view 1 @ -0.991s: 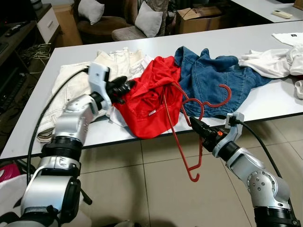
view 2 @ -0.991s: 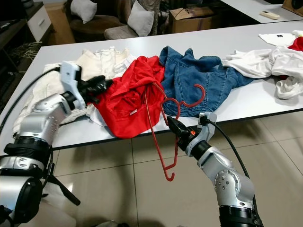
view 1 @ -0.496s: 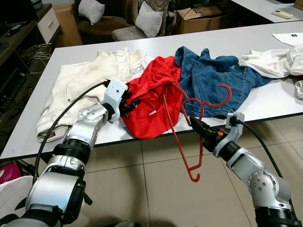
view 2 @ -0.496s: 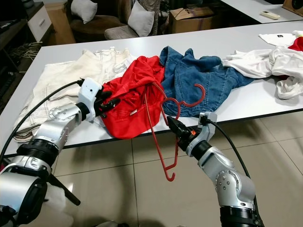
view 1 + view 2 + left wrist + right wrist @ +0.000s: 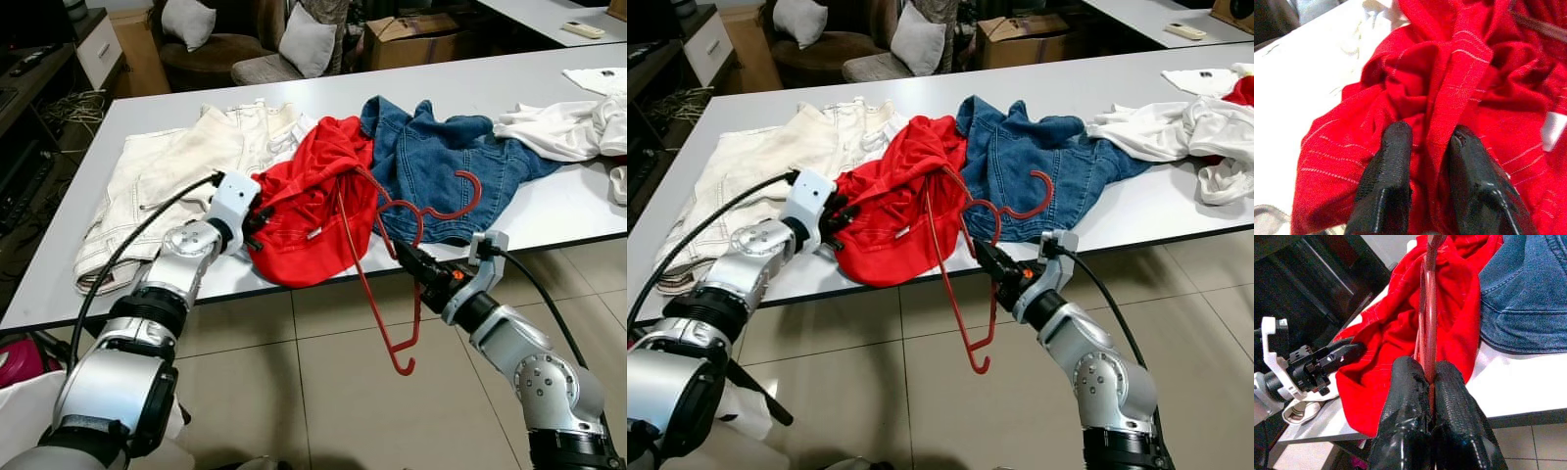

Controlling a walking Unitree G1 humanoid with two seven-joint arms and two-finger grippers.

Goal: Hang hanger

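Head camera first: the red hanger (image 5: pixel 387 257) hangs tilted off the front edge of the white table (image 5: pixel 549 220), its hook up over the blue denim jacket (image 5: pixel 441 162) and its lower end dangling above the tiled floor (image 5: pixel 323 392). The right gripper (image 5: pixel 407 260) is clamped on the hanger's bar just in front of the table edge. The left gripper (image 5: pixel 257 217) is buried in the near side of the red garment (image 5: pixel 313 201), which lies between a cream garment (image 5: pixel 167 166) and the denim.

Left wrist view: both black fingers (image 5: pixel 1386 171) stand open with a ridge of red cloth between them.

Right wrist view: the two fingers (image 5: pixel 1405 396) are squeezed tight on the hanger's thin red bar, which runs up across the red garment, with denim beside it.
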